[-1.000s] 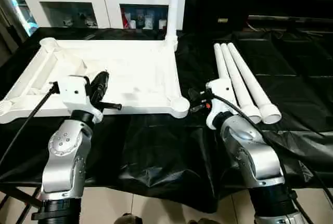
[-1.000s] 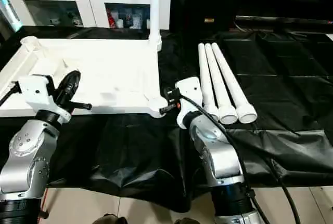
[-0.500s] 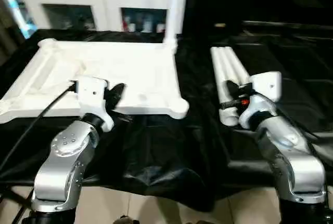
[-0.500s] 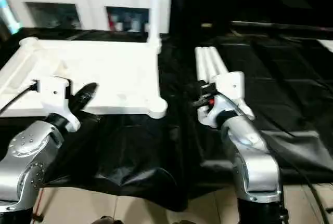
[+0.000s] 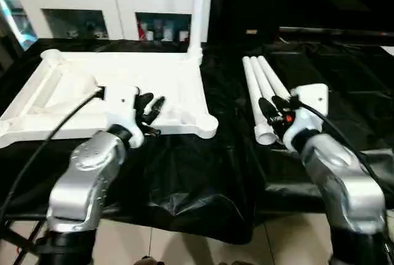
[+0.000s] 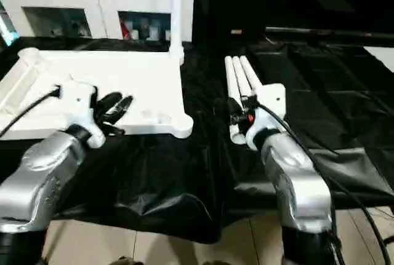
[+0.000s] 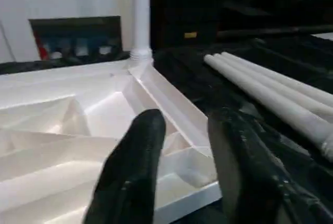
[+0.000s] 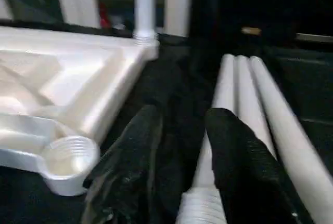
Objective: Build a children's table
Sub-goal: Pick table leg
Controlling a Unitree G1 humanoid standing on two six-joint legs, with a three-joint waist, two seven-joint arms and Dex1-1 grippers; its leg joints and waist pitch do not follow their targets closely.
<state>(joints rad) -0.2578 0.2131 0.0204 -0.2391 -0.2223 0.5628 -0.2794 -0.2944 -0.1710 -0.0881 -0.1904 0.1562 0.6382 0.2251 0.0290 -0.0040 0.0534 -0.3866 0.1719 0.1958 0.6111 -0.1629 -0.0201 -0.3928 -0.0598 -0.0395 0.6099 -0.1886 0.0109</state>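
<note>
1. In the left eye view, the tabletop (image 5: pixel 117 90) is seen lying upside down on the black cloth (image 5: pixel 197 173), on the left of the scene. One leg (image 5: pixel 197 13) is already stood upright in the far right corner socket. Three loose legs (image 5: pixel 263 93) are laid side by side on the cloth to the right, well apart from the tabletop. The near right corner socket (image 5: pixel 208 125) is seen unfilled. The left gripper (image 5: pixel 152 109) is held over the tabletop's near edge, partly open and holding nothing. The right gripper (image 5: pixel 272 110) is held over the near ends of the loose legs.

2. In the right eye view, the same layout is shown, with a white cabinet (image 6: pixel 92 7) at the far side.

3. In the left wrist view, the left gripper's fingers (image 7: pixel 136 167) are seen parted, with only the ribbed underside beyond them.

4. In the right wrist view, the right gripper's fingers (image 8: pixel 237 167) are seen parted with nothing clamped; the nearest loose leg lies just beyond them.

5. The task is judged about a quarter done: one leg is fitted, and three are left to be picked up and pressed into the remaining sockets.
</note>
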